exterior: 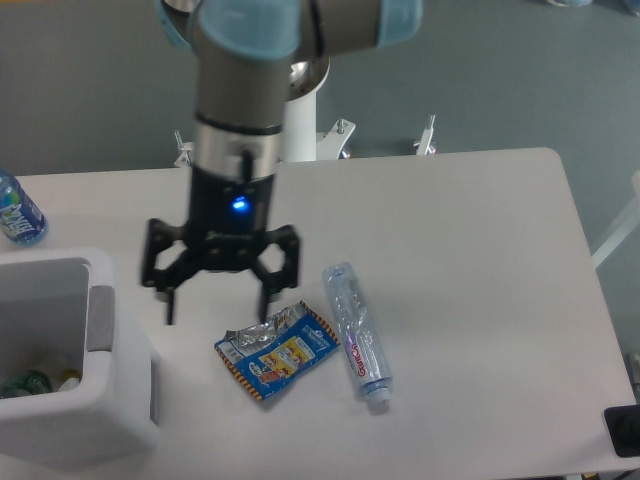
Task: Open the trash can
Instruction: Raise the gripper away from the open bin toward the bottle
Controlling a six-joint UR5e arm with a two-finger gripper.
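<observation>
The gripper (218, 308) hangs over the white table (470, 260) with its fingers (171, 305) spread wide and nothing between them. The trash can (70, 400) sits to the left of the fingers at the table's front left corner, its top open so scraps inside show, its grey strip (101, 318) facing the fingers. Bare tabletop separates them. Just below the right finger lies a snack wrapper (277, 352), and beside that a clear bottle (357, 335). A blue bottle (17, 212) stands at the far left edge.

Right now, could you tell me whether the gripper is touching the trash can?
Apart. The camera view shows bare table between the open gripper and the trash can.
</observation>
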